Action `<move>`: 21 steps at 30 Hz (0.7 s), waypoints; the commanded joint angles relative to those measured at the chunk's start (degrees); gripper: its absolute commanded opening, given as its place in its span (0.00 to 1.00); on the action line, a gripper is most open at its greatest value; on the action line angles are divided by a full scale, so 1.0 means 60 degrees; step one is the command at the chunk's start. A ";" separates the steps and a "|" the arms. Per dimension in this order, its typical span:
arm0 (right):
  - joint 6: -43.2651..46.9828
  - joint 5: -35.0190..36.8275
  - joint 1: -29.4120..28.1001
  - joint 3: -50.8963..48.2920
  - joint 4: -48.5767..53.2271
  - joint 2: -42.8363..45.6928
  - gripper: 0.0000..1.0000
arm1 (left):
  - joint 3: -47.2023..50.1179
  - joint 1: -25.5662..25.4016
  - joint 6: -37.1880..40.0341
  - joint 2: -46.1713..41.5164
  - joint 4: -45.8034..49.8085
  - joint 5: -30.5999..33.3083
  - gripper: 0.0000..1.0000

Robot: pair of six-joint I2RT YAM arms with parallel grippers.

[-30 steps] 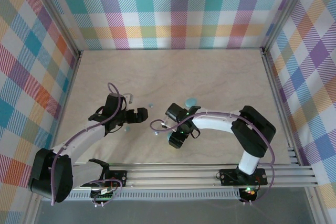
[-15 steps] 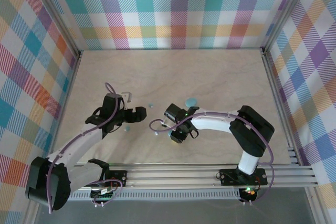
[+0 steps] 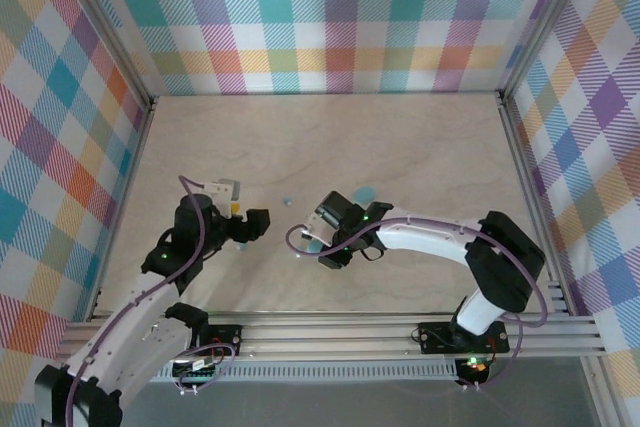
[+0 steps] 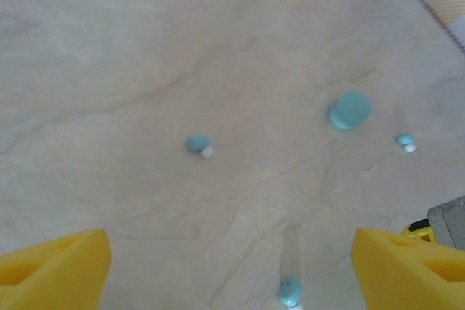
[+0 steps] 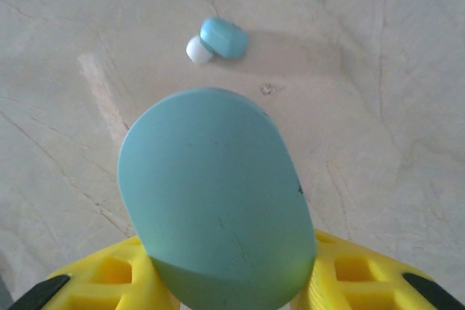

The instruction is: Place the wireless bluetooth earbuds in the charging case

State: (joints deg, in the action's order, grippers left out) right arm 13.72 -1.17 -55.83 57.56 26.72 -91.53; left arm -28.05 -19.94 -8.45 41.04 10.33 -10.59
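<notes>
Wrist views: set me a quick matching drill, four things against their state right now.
Things:
1. right gripper
2. left gripper
3. loose case
4. earbud

States:
A. open, nothing between the fingers
B. tiny, white-tipped, on the table beyond the held case
C. oval, lying on the table untouched
D. shut on the held case

Pairs: 1-D, 2-A, 3-C, 4-B

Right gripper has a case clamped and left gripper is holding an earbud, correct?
Not quite: in the left wrist view the left gripper stands open and empty, with the earbuds lying on the table ahead of it. The right gripper does clamp a case.
</notes>
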 commanded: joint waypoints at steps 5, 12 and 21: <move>0.0959 -0.1609 0.0697 0.1519 0.2149 0.1043 0.26 | -0.0347 -0.0407 0.1380 -0.1181 -0.0900 -0.0353 0.85; 0.1039 -0.3426 0.1389 0.2412 0.3351 0.1822 0.26 | -0.1084 -0.1155 0.2931 -0.0458 -0.2538 -0.3897 0.94; 0.1067 -0.3819 0.1438 0.2334 0.3714 0.2798 0.26 | -0.2048 -0.2253 0.3915 0.0833 -0.1922 -0.5057 0.94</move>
State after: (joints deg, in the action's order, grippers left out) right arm 18.94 -20.95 -47.22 71.20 46.13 -76.31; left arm -39.68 -32.45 12.64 45.23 1.08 -35.57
